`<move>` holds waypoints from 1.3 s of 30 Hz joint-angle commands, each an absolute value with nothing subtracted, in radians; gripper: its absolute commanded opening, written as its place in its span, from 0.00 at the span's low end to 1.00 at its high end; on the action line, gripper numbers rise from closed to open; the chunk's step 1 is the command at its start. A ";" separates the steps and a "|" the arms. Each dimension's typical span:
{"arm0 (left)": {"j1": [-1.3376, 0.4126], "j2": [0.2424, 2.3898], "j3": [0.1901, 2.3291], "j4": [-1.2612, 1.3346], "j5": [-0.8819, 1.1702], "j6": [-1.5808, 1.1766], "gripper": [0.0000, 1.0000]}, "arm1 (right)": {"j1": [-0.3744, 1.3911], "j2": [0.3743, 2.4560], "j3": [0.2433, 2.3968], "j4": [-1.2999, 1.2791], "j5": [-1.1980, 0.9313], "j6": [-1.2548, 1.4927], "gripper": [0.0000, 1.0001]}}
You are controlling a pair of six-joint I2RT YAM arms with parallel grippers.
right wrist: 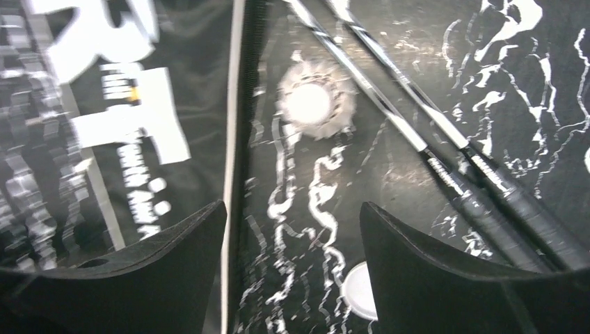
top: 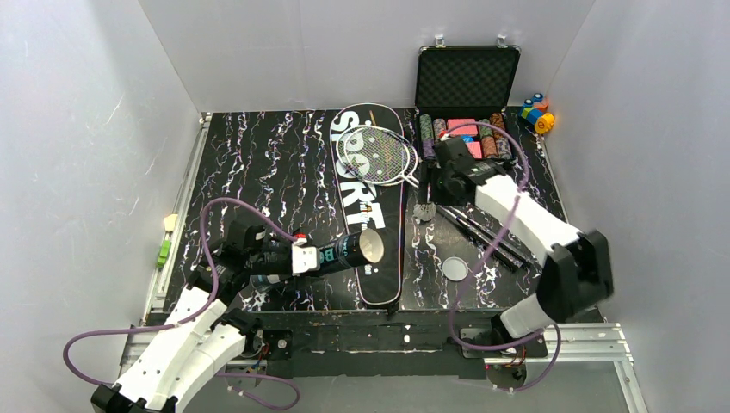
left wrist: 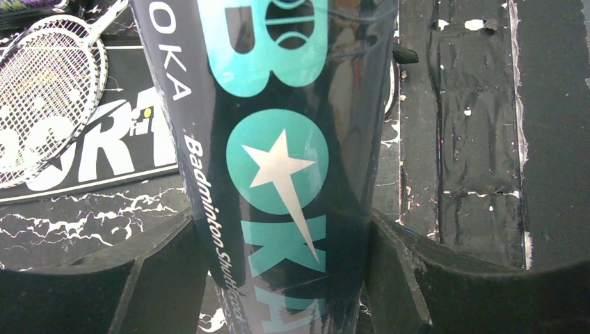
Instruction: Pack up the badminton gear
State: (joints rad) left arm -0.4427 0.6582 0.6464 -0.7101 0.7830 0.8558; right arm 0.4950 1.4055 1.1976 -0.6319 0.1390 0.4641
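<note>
left gripper (left wrist: 278,233) is clamped around the middle of the tube (left wrist: 278,139), fingers (left wrist: 167,275) pressed on either side of the glossy black body, and in the top view it holds the tube near level at lower centre-left, open mouth facing right over the lower end of the bag (top: 370,215). that tube looks light, hollow and slick, so a firm mid-body squeeze suits it, though too much could dent the wall. over on the right, the right gripper (right wrist: 292,216) hangs with its jaws apart, holding nothing, and the shuttlecock (right wrist: 313,101) sits on the table in the upper middle of the wrist view, just right of the bag's edge. that one weighs next to nothing and the feather skirt is fragile; the round white centre reads as the cork facing up, and that's the spot to pinch, gently, not the feathers. the rackets (top: 376,151) lie with heads on the bag at upper centre, dark handles running to the lower right, stiff and thin. the lid (top: 454,269) lies flat near the bottom centre-right, a thin disc, awkward to pick off a flat surface.
</note>
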 commanded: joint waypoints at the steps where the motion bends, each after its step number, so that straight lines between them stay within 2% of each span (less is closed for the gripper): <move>1: -0.445 0.637 0.655 -0.698 0.814 0.856 0.15 | 0.494 1.544 1.306 -0.600 0.315 0.407 0.78; 13: -0.444 0.626 0.654 -0.703 0.812 0.862 0.15 | 0.491 1.729 1.396 -0.569 0.300 0.412 0.64; 23: -0.442 0.622 0.655 -0.705 0.813 0.866 0.15 | 0.491 1.769 1.383 -0.591 0.281 0.410 0.61; 30: -0.440 0.618 0.657 -0.705 0.808 0.868 0.15 | 0.491 1.774 1.379 -0.587 0.269 0.413 0.46; 33: -0.438 0.617 0.659 -0.709 0.808 0.869 0.15 | 0.491 1.776 1.379 -0.601 0.264 0.416 0.46; 36: -0.437 0.619 0.662 -0.709 0.810 0.869 0.15 | 0.491 1.776 1.373 -0.612 0.262 0.418 0.53; 39: -0.437 0.621 0.664 -0.709 0.812 0.868 0.15 | 0.491 1.775 1.362 -0.617 0.257 0.420 0.54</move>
